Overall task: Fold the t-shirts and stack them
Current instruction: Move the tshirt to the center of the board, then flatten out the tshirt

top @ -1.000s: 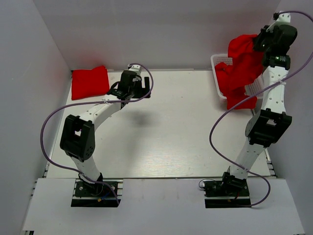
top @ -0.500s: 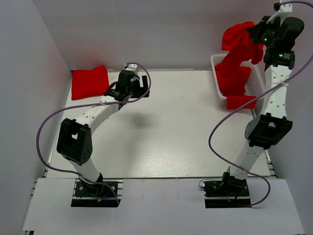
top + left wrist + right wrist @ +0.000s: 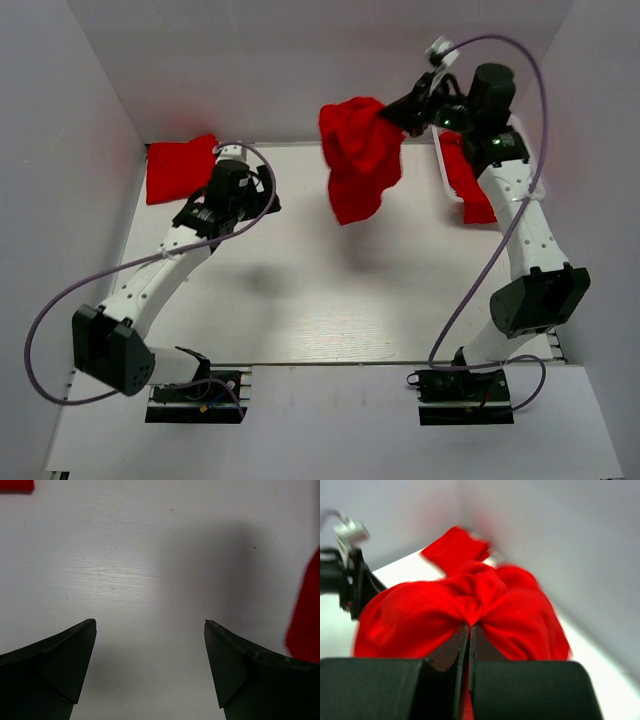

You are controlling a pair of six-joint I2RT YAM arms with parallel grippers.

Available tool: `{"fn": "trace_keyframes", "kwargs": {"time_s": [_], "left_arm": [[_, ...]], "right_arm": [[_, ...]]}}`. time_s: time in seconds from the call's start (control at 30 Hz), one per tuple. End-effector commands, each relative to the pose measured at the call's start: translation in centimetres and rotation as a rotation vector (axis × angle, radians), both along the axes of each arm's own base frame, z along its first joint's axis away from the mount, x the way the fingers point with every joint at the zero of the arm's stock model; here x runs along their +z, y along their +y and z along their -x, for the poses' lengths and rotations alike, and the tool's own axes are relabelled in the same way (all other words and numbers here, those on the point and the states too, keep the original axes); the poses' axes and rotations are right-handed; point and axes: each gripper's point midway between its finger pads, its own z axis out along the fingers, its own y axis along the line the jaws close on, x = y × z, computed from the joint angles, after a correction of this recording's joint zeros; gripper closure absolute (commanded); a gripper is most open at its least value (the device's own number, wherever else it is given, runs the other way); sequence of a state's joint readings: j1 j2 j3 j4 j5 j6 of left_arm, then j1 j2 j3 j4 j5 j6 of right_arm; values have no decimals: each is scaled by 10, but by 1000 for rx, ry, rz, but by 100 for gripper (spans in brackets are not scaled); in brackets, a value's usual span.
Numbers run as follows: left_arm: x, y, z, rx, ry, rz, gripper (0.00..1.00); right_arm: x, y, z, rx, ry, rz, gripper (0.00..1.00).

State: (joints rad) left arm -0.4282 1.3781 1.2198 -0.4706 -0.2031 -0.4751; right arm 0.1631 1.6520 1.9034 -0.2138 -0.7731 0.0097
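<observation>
My right gripper (image 3: 405,112) is shut on a bunched red t-shirt (image 3: 358,158) and holds it in the air over the back middle of the table; the cloth hangs down from the jaws. In the right wrist view the gripper (image 3: 470,626) pinches the red t-shirt (image 3: 470,600) tightly. A folded red t-shirt (image 3: 178,166) lies at the table's back left corner. More red t-shirts (image 3: 470,185) fill the white basket (image 3: 441,160) at the back right. My left gripper (image 3: 262,200) is open and empty over the table, right of the folded shirt; its fingers (image 3: 60,655) stand wide apart.
White walls enclose the table on the left, back and right. A red edge of the hanging shirt (image 3: 306,615) shows at the right of the left wrist view. Purple cables loop from both arms.
My right arm has swung left from above the basket, carrying the red t-shirt out over the table's back middle. My left arm has moved left, towards the folded shirt.
</observation>
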Motion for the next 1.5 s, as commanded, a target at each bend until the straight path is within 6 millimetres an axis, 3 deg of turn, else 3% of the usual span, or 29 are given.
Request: {"fn": "trace_keyframes", "kwargs": {"time_s": [0.0,0.03,0.07,0.1,0.2,0.27,0.3,0.37,0.4,0.43,0.5,0.57,0.67,0.73,0.8,0.83,0.87,1.0,1.03,1.07,1.1,1.13,1.2,1.3,1.33,1.37,1.47], "left_arm": [[-2,36,36,161,31,13,1],[-1,41,42,184,29,18,1],[6,46,49,199,13,33,1],[0,49,55,200,28,24,1],[-5,42,65,137,53,36,1],[-11,36,66,91,76,26,1],[-21,32,64,70,108,11,1],[-34,21,63,19,151,-7,1],[-40,17,61,7,173,-7,1],[-56,12,56,1,224,-23,1],[-67,10,51,2,271,-45,1],[-84,3,47,-22,325,-57,1],[-92,0,36,-26,330,-58,1],[-96,10,18,31,288,-83,1],[-85,10,-6,51,237,-96,1],[-100,8,-17,53,260,-126,1],[-90,7,-35,59,234,-119,1],[-107,10,-82,97,243,-157,1],[-97,5,-97,87,213,-157,1],[-101,9,-105,89,215,-169,1],[-119,13,-113,98,243,-193,1],[-113,8,-127,100,211,-180,1],[-123,12,-151,87,195,-200,1],[-138,10,-168,74,186,-231,1],[-131,6,-181,68,153,-229,1],[-152,4,-185,42,180,-248,1],[-157,-7,-201,8,169,-238,1]], "right_arm": [[-64,28,14,90,114,11,100],[-100,32,17,102,180,19,100],[-119,48,27,136,217,26,84],[-172,45,32,129,365,70,11],[-237,38,45,122,610,124,10],[-252,34,50,106,659,125,10],[-273,30,57,62,721,139,10],[-269,25,55,25,703,130,10],[-279,17,52,-40,715,150,10],[-278,15,52,-61,708,157,10],[-283,8,50,-123,718,171,10],[-290,4,56,-138,755,177,10],[-304,7,74,-108,821,193,10],[-315,8,86,-92,874,198,10],[-326,9,97,-81,905,213,10],[-332,8,101,-88,916,232,10],[-337,7,104,-99,924,251,10],[-362,5,118,-144,936,415,10],[-366,3,119,-147,926,443,10],[-369,1,120,-156,924,457,10],[-371,2,121,-169,907,482,10],[-373,4,123,-159,898,498,10],[-380,7,129,-126,881,542,10],[-388,7,132,-135,870,603,10],[-392,8,133,-143,858,634,10],[-396,8,133,-145,850,652,10],[-402,13,135,-139,818,676,10]]}}
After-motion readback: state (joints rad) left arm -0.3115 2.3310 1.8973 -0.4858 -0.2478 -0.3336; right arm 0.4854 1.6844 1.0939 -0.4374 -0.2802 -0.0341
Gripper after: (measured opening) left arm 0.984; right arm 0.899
